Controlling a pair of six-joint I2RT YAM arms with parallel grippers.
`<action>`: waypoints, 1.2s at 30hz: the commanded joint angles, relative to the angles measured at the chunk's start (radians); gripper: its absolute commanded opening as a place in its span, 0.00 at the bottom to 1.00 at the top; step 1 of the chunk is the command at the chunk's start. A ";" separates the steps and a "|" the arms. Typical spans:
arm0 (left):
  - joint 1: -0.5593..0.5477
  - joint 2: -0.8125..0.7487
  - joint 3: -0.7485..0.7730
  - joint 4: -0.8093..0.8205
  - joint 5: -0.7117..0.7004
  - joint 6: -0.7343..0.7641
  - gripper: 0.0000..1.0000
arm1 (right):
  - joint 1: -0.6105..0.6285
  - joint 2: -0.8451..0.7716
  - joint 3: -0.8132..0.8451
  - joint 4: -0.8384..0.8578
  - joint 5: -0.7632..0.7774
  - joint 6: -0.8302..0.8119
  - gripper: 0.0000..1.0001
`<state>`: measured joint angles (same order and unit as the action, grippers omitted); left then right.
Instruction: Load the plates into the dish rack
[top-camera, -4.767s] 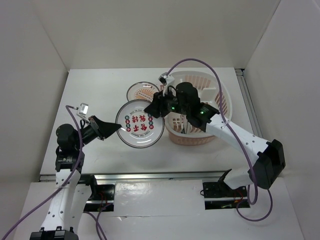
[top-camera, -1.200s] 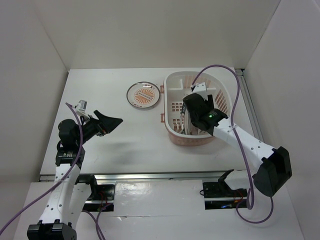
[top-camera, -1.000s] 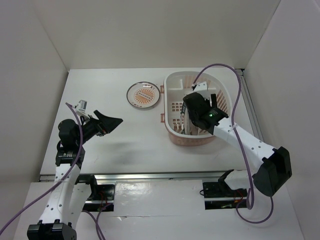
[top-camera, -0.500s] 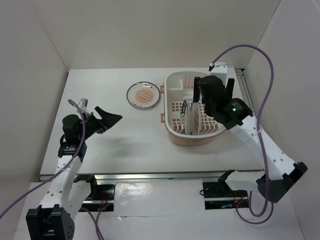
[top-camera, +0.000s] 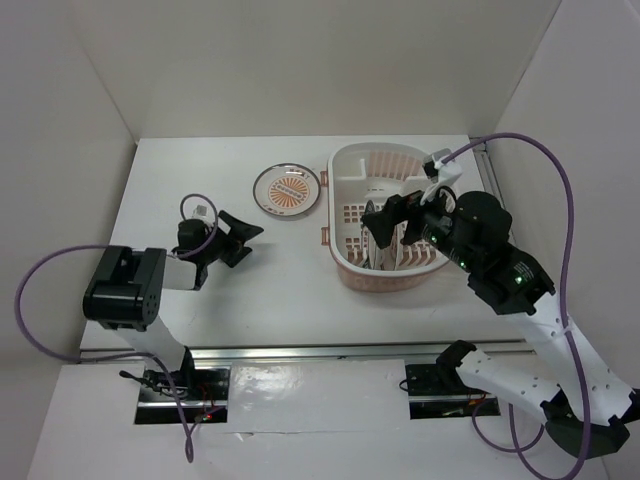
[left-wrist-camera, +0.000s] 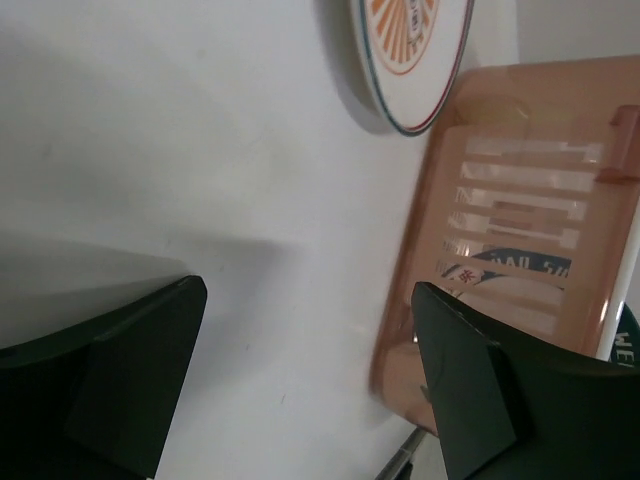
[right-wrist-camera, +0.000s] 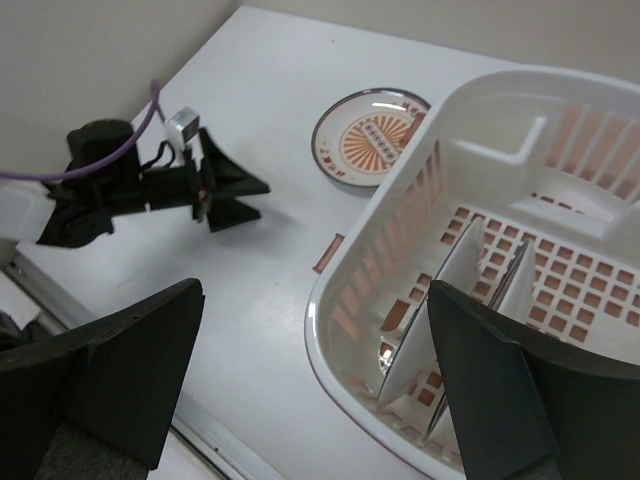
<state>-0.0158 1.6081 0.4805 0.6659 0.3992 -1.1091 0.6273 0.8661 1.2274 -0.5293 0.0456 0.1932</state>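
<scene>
Left pincer (top-camera: 248, 242): jaws spread wide, nothing between them, low over the worktop (top-camera: 200, 180) at mid-left, pointing away from the arm bases and towards the right.

Right pincer (top-camera: 385, 215): jaws also wide and holding nothing, raised over the dish rack (top-camera: 350, 212).

Two plates (top-camera: 384, 248) stand on edge, side by side, in the near half of the rack. The orange sunburst plate (top-camera: 287, 190) lies flat on the worktop, just beside the rack's left wall and apart from it.

Governing relation: the flat plate lies ahead of the left pincer, further from the bases and a little to its right, with bare worktop between them. In the left wrist view it sits at the top, beyond the open jaws. Being round, it has no long axis to align with.

Judgement: both pincers are near it, but the left has the unobstructed line. The right would have to come out over the rack wall.
</scene>
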 joint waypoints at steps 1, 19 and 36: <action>-0.019 0.141 0.067 0.283 -0.033 -0.081 0.99 | 0.015 -0.004 -0.028 0.084 -0.102 -0.011 1.00; -0.108 0.518 0.475 0.022 -0.276 -0.182 0.69 | 0.025 -0.013 -0.060 0.121 -0.133 0.002 1.00; -0.078 0.445 0.537 -0.262 -0.344 -0.118 0.00 | 0.025 -0.013 -0.094 0.103 -0.113 0.020 1.00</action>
<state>-0.1253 2.1269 1.1187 0.5465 0.1211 -1.2888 0.6437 0.8631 1.1461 -0.4622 -0.1081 0.2161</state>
